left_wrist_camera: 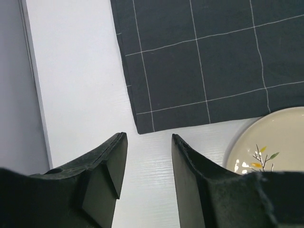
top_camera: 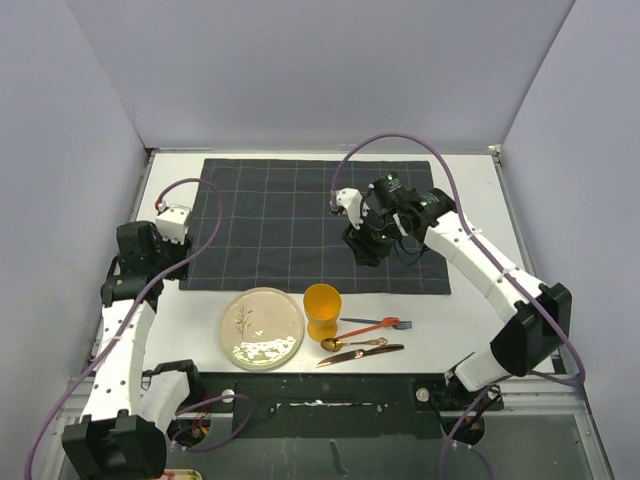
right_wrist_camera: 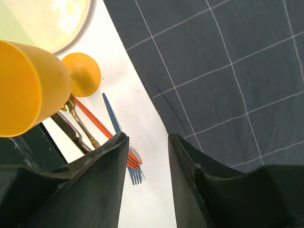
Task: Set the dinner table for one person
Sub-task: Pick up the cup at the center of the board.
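The large flat white rectangular tabletop [top_camera: 432,332] lies level, spanning the scene from left to right and from the near edge to the far end. Its matte surface shows a faint fine grain, and a grey metal rail [left_wrist_camera: 31,71] runs along its left edge.

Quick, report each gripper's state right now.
Left gripper: open, jaws apart, holding nothing.
Right gripper: open, jaws apart, holding nothing.
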Robot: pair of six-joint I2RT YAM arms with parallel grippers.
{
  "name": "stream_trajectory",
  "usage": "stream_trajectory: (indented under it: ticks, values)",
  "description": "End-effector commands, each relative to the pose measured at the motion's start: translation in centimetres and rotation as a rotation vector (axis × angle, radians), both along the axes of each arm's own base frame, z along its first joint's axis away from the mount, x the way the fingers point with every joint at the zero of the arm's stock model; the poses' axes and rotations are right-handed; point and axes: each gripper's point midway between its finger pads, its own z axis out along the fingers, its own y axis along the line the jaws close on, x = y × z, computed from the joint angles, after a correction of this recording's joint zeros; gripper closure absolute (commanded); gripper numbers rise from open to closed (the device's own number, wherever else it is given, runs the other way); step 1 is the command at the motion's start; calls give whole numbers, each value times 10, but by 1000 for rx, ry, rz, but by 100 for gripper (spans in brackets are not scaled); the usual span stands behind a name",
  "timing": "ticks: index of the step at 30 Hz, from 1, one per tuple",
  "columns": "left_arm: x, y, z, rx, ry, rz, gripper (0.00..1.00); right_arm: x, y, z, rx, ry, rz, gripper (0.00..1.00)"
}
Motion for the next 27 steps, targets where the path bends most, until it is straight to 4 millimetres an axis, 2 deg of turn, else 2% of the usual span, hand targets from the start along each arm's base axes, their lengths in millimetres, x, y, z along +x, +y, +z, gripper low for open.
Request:
stream_trajectory:
  ticks: [1,8,12,18,27]
  values:
    - [-7,1,13,-5,-56,26,58,-9,10,27,66,-82,56,59]
    - [-17,11,12,42,-35,65,55,-41,26,22,78,-9,134,57]
    - [-21,20,21,75,-68,111,55,-53,37,16,53,-6,181,57]
    - [-29,30,36,111,-114,167,54,-62,53,16,40,-5,228,58]
    - [-31,28,32,100,-106,164,54,-61,70,5,10,-2,259,59]
